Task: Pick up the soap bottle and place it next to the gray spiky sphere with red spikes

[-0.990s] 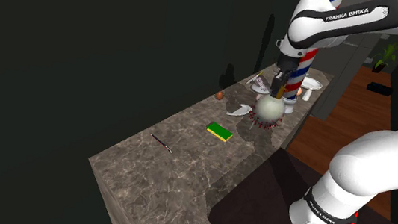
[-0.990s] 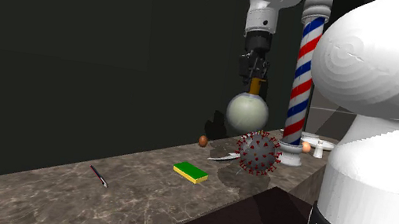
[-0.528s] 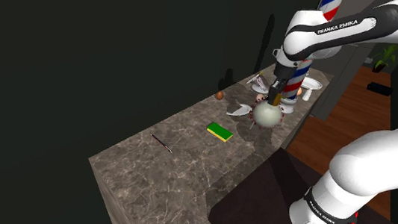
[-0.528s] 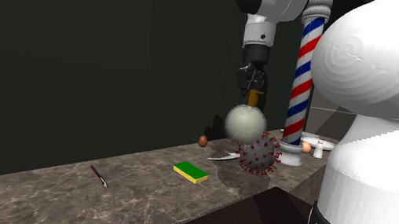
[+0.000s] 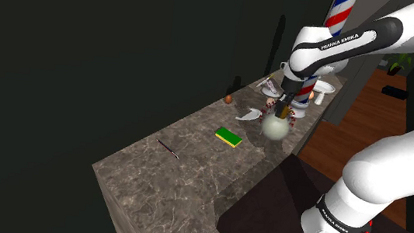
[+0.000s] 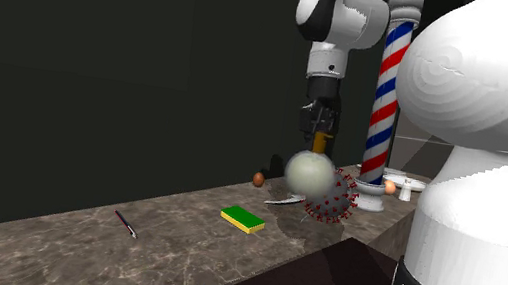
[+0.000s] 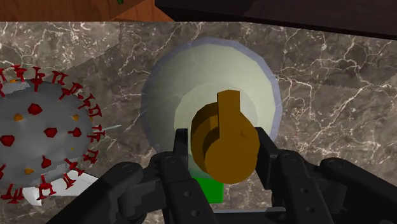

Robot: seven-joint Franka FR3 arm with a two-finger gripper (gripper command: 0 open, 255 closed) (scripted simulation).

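Above the dark marbled desk (image 5: 184,172), the round pale soap bottle with brown pump (image 6: 309,172) hung just beside the gray red-spiked sphere (image 6: 337,202), black pincer (image 6: 319,127) clamped on its pump. Placing step, I reckon: next, lower and release.

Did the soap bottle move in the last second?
Yes. The bottle has dropped lower along the barber pole, to the level of the spiky sphere.

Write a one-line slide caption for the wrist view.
Gripper holds round soap bottle by its brown pump beside the spiky sphere.
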